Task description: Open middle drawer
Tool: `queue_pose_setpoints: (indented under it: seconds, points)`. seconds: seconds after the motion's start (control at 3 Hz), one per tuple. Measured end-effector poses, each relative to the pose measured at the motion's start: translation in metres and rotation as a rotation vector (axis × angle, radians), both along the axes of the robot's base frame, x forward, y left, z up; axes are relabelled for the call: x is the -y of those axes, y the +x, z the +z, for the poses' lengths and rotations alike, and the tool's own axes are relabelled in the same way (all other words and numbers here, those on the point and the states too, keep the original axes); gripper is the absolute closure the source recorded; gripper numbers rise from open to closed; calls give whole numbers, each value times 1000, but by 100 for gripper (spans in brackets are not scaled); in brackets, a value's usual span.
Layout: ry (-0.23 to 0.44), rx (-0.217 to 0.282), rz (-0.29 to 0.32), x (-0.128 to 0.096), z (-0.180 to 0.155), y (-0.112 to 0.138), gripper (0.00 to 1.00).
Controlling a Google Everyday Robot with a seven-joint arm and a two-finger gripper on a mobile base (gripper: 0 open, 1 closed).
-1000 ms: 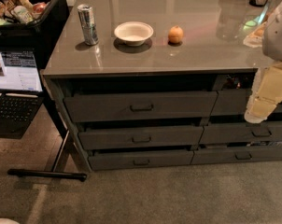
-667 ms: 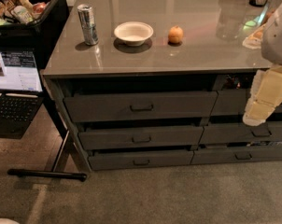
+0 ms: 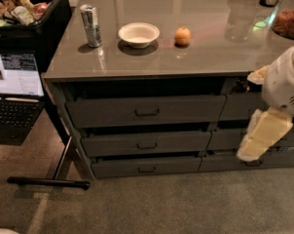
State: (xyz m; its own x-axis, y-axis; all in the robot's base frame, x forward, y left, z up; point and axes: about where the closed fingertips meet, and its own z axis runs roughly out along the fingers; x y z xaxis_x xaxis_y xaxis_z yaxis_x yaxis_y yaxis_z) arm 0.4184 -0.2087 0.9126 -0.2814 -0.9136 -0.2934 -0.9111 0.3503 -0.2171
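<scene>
The middle drawer (image 3: 181, 142) is the wide dark grey front in the centre of the left stack, with a small loop handle (image 3: 147, 146). A dark gap shows above its front, and none of its interior is visible. My arm (image 3: 266, 133), white above and cream below, hangs at the right edge in front of the narrower drawers, well to the right of the handle. The gripper itself is visible; its cream finger pads show.
A taller top drawer (image 3: 186, 110) and a bottom drawer (image 3: 176, 165) flank the middle one. On the counter stand a can (image 3: 91, 18), a white bowl (image 3: 138, 34) and an orange fruit (image 3: 182, 35). A laptop (image 3: 13, 82) and a floor bar (image 3: 47, 182) are at the left.
The cream finger pads have moved down and a little left in front of the right-hand drawers. The drawers and counter objects have not moved.
</scene>
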Motion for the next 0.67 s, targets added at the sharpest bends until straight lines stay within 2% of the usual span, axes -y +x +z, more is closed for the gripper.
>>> queue_pose_setpoints:
  seconds: [0.33, 0.67]
  points:
    - [97, -45, -134, -1, -71, -10, 0]
    - [212, -116, -288, -12, -145, -16, 0]
